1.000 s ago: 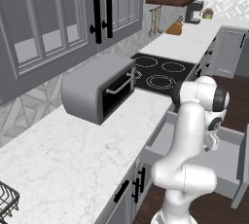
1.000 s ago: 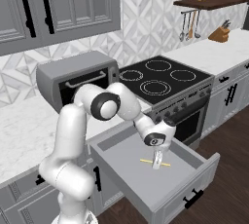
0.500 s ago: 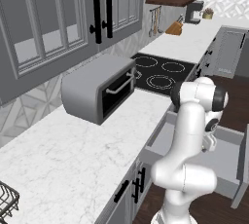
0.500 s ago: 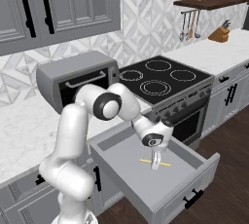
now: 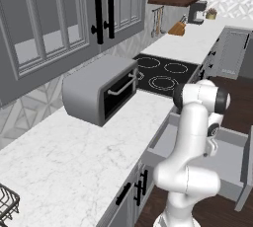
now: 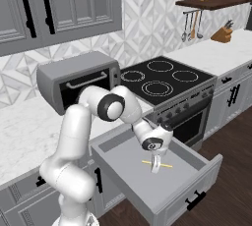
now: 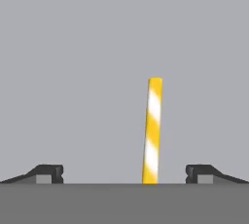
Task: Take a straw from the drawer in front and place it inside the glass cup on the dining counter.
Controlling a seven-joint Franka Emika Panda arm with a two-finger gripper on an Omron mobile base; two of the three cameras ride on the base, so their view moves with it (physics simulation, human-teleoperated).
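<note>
Gripper down inside the pulled-out drawer, fingers spread wide over the straw.

Landmark is the drawer. Hand view: the yellow-and-white striped straw lies flat on the plain grey drawer floor, between the two dark fingertips and nearer the right-hand one, touching neither; nothing is pinched. Right base view: the arm reaches down from the left into the drawer's middle, and the straw shows on either side of the gripper, lying across the floor. The drawer's black bar handle sits on its front face. Behind the drawer, on the white marble worktop, stands the grey toaster oven; further right of it is the black cooktop.
</note>
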